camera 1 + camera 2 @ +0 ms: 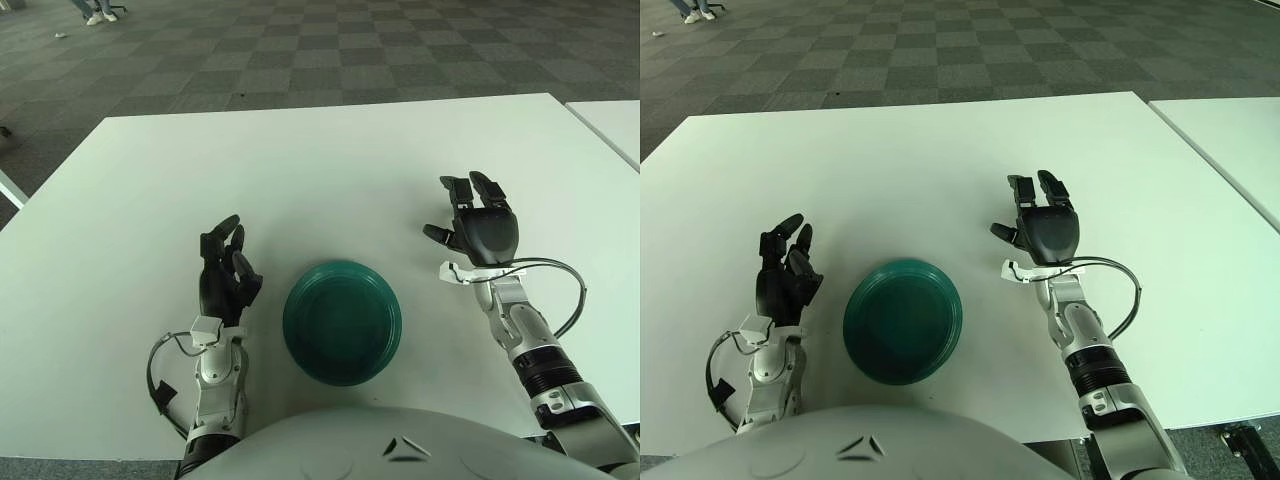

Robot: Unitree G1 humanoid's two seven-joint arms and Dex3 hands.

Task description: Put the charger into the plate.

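A white table (320, 170) fills most of the view, with a grey checkered carpet floor (330, 50) beyond its far edge and the corner of a second white table (612, 125) at about 2 o'clock. Near the front edge of the main table, close to 6 o'clock, sits a round dark-green plate (342, 321), upside up and holding nothing. No charger shows anywhere in either eye's view, so which way it points and how its long axis lies cannot be told. The robot's left hand (226, 276) shows just beside the plate at the plate's 9 o'clock, wrist toward the robot, its dark fingers (222, 236) pointing away toward 12 o'clock, loosely apart and holding nothing. The right hand (477, 226) shows at the plate's 2 o'clock, well apart from it, back of the hand facing up, fingers (468, 188) spread and reaching toward 12 o'clock, the thumb out to the left, grasping nothing. A thin cable (560, 285) loops beside the right forearm. The robot's pale grey chest (390, 445) curves along the bottom edge.
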